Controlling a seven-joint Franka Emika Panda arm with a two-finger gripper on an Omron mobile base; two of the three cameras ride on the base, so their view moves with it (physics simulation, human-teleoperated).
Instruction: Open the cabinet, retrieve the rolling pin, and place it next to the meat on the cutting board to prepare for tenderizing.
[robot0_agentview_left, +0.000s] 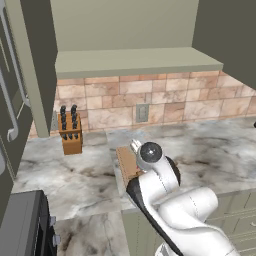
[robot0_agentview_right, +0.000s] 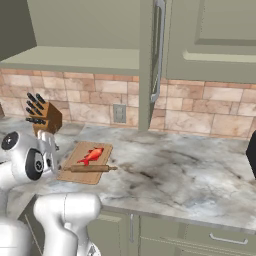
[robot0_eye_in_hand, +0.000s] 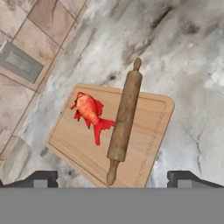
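The tan cutting board (robot0_eye_in_hand: 144, 131) lies on the marble counter. On it sits the red-orange meat (robot0_eye_in_hand: 89, 111), and the wooden rolling pin (robot0_eye_in_hand: 124, 116) lies right beside the meat, crossing the board. My gripper (robot0_eye_in_hand: 113, 181) hovers above the board's near edge, open, with nothing between its fingertips (robot0_eye_in_hand: 43, 178). From the right base view the board (robot0_agentview_right: 80, 175), meat (robot0_agentview_right: 91, 155) and rolling pin (robot0_agentview_right: 90, 168) sit just right of my gripper (robot0_agentview_right: 51, 146). The cabinet (robot0_agentview_left: 135, 62) stands open above, its door (robot0_agentview_right: 149, 65) swung out.
A knife block (robot0_agentview_left: 70, 131) stands at the back left by the tiled wall, with an outlet (robot0_agentview_left: 142, 113) to its right. A darker tall unit (robot0_agentview_left: 10, 100) and a dark appliance (robot0_agentview_left: 25, 225) are on the left. Bare marble counter (robot0_agentview_right: 190, 170) stretches right.
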